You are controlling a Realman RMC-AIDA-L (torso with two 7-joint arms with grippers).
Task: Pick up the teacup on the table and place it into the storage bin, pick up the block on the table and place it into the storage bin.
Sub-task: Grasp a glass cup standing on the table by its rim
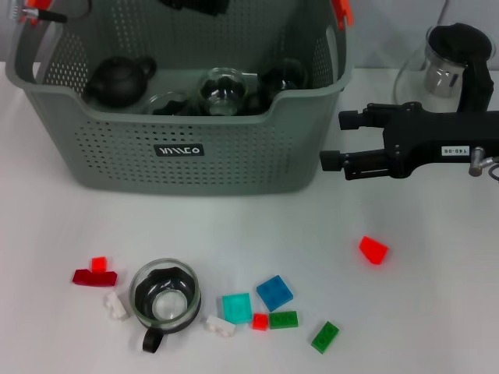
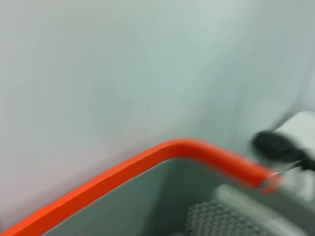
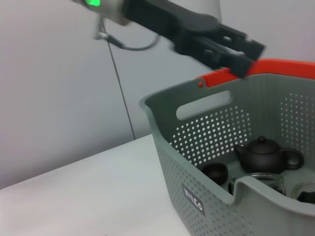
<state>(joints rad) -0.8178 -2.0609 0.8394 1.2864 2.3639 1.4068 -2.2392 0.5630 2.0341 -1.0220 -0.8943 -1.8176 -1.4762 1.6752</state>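
The teacup, clear glass with a black handle, stands on the table near the front left. Several small blocks lie around it: a red block off alone to the right, a blue one, a cyan one, and green, white and dark red ones. The grey storage bin stands at the back and holds a dark teapot and glassware. My right gripper hovers open and empty just right of the bin. My left gripper hangs above the bin's far rim.
A glass teapot stands at the back right behind my right arm. The bin's orange handle tab crosses the lower part of the left wrist view. A small dark cup sits in the bin beside the teapot.
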